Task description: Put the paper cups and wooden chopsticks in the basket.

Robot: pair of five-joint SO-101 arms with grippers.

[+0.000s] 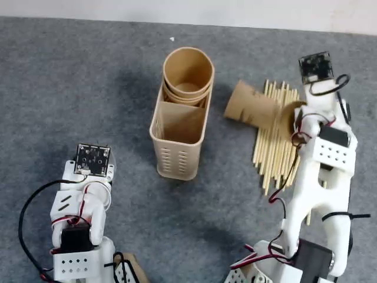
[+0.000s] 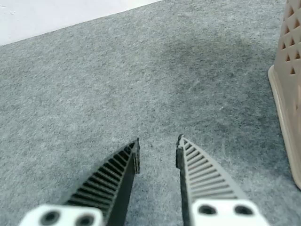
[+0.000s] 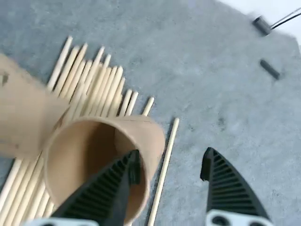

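while one paper cup [image 1: 253,106] lies on its side across the chopsticks [image 1: 275,154] near the right edge of the worktop [image 1: 88,88], the right tool [image 3: 170,162] straddles its rim, spread, so grasping looks in hand; next, pinch the rim and carry it to the basket [image 1: 177,162] mid-worktop. the left tool [image 2: 157,150] is spread, empty.

No legible txt, nos., labels or signs in any view. Lying paper cup [image 3: 26,113]: small dark mark, too blurred to read. Wrist circuit board [image 1: 93,159]: any print too small to read.
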